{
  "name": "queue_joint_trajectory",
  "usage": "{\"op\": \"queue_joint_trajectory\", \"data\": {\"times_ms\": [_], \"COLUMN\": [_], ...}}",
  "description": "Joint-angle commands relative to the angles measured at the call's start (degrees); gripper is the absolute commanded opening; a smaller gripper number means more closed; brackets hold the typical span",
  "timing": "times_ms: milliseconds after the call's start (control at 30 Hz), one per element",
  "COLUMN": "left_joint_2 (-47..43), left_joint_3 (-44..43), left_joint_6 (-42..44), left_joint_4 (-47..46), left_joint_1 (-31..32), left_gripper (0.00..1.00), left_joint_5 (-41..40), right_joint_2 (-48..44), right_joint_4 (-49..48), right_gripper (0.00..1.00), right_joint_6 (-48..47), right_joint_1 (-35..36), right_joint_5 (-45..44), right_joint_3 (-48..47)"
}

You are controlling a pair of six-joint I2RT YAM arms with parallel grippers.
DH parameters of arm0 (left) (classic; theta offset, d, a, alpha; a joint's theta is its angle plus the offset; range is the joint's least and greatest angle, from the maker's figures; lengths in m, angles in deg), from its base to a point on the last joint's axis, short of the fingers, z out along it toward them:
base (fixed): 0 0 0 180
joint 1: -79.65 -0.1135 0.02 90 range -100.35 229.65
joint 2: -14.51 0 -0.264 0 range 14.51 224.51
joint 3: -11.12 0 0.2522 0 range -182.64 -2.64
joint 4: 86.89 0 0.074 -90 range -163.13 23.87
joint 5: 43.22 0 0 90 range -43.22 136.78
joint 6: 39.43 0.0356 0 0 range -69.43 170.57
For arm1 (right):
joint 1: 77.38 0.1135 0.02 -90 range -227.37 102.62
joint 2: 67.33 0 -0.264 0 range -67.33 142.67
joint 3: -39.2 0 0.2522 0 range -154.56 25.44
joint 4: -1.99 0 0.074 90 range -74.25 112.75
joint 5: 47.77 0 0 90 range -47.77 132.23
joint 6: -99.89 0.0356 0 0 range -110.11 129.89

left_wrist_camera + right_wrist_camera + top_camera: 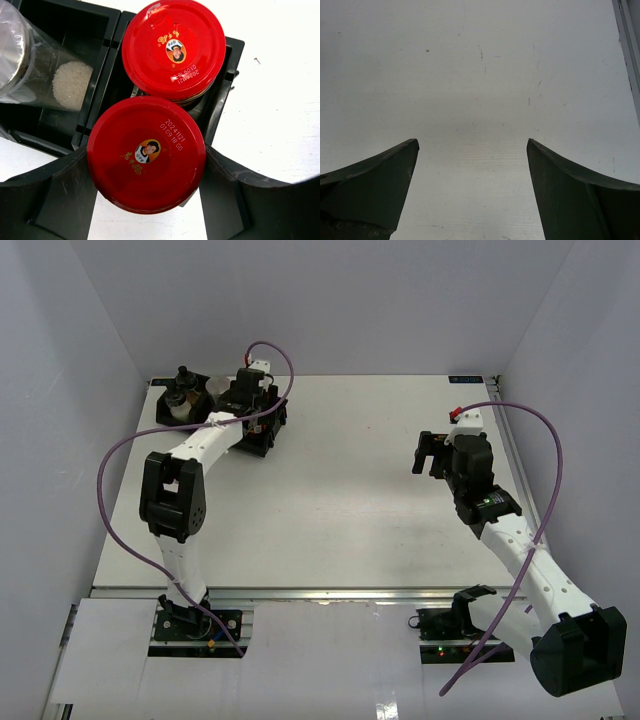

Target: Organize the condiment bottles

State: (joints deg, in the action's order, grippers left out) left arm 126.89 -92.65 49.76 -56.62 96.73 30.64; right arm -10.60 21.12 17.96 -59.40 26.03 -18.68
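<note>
The white bench (330, 490) is bare across its middle, and everything for the job sits at its far left corner. The right arm (500, 520) hangs over bare bench at the right side, its jaws wide apart and holding nothing. The left arm (200, 445) reaches to the black tray (160, 412) in that corner, its jaws clamped on the near red-lid jar (146, 155), one finger pressed to each side below the lid. The far red-lid jar (173, 47) stands in the tray's right compartment, just beyond the held one. A clear bottle (45, 75) with white grains at its bottom fills the left compartment. The held jar seems to hang over the compartment's near rim, and I cannot tell whether it rests on anything. To set it well, it probably needs easing slightly toward the far jar so its base clears that rim. It should then go down upright, with the jaws parting only once it is seated.
</note>
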Motion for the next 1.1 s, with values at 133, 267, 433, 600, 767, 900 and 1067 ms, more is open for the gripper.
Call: {"op": "queue_joint_trajectory", "data": {"times_ms": [133, 267, 433, 600, 767, 900, 1067], "left_joint_2": [-0.27, -0.14, -0.48, -1.83, -4.04, -6.66, -11.93], "left_joint_3": [0.45, 0.75, -0.19, -3.32, -7.93, -13.47, -14.81], "left_joint_6": [0.56, 0.1, -0.18, -0.89, -1.92, -4.31, -8.63], "left_joint_4": [-7.24, -6.73, -5.07, 0.94, 8.85, 17.31, 22.67], "left_joint_1": [0.15, 0.07, 0.15, 0.15, 0.15, 0.14, 1.87], "left_gripper": [0.34, 0.82, 0.95, 0.98, 0.98, 0.98, 0.98], "left_joint_5": [-2.1, -2.11, -2.51, -2.0, -1.62, -1.07, 5.94], "right_joint_2": [0.13, 0.05, -0.04, -0.17, -0.79, 0.36, 1.89], "right_joint_4": [-3.26, -3.11, -3.04, -1.77, -0.13, 4.37, 9.62], "right_gripper": [0.95, 0.95, 0.95, 0.95, 0.95, 0.94, 0.9], "right_joint_6": [-0.95, -0.95, -0.86, -0.7, -0.21, -0.51, 0.88], "right_joint_1": [-0.48, -0.5, -0.52, -0.66, -0.57, -0.66, -0.66], "right_joint_5": [0.63, 0.81, 1.15, 1.77, 3.7, 9.54, 15.55], "right_joint_3": [-1.58, -1.59, -1.41, -2.03, -2.91, -5.64, -7.72]}}
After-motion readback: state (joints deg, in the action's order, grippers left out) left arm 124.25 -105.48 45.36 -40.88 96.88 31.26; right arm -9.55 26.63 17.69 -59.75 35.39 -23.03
